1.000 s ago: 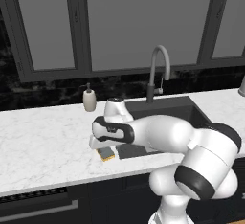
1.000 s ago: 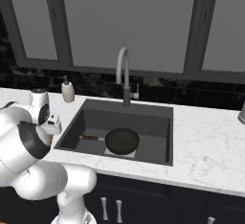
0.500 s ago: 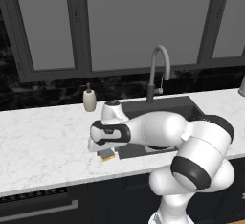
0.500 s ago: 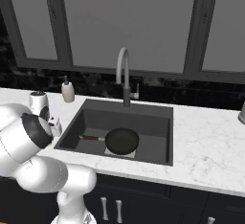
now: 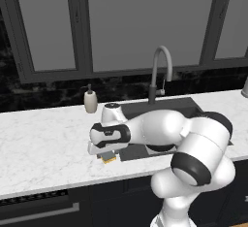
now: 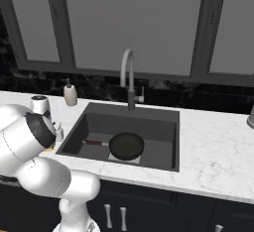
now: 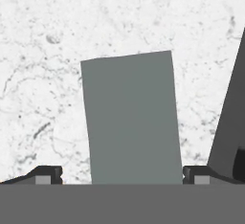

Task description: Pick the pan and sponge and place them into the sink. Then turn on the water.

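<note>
**White marble counter, arm lower over the sponge**

On the marble counter (image 5: 43, 148), the gripper (image 7: 122, 174) has dropped closer since a second ago, fingers apart astride the sponge (image 7: 131, 117). At three o'clock, the sink (image 6: 163, 149) holds the pan (image 6: 126, 145).

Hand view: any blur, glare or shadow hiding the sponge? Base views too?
Hand view: sponge sharp-edged, flat grey, no glare or shadow; gripper open, tips astride it. Left base view: evenly lit, the arm covers most of the sponge. Right base view: pan crisp in the sink, no glare.
</note>
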### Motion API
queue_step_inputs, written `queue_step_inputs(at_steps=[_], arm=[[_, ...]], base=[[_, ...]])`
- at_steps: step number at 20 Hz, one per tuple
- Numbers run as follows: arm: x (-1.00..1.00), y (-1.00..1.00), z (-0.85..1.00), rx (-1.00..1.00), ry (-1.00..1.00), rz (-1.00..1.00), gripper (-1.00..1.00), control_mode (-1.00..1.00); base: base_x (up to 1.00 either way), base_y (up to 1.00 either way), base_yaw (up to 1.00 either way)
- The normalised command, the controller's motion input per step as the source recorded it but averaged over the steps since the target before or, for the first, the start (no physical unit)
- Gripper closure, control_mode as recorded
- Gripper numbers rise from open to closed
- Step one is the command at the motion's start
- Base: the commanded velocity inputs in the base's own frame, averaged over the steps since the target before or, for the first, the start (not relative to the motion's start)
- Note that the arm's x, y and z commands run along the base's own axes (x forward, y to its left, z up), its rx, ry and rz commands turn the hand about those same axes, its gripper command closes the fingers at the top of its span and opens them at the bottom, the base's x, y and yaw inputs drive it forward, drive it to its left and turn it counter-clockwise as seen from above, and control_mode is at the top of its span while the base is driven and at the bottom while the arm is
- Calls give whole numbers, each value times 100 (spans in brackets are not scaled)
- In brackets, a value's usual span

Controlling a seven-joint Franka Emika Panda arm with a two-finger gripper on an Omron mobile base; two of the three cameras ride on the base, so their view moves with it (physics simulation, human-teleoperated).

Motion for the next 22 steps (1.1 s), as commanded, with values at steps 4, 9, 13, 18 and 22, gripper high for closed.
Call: queue_step_inputs(at_steps=[4,9,13,18,22], arm=[[0,0,-4,0,0,0,-100,-100],[3,0,-2,0,0,0,-100,-100],[6,0,-1,0,0,0,-100,-100],[8,0,-3,0,0,0,-100,-100],[8,0,-6,0,0,0,-100,-100]], base=[[0,0,0],[0,0,0],[0,0,0],[0,0,0],[0,0,0]])
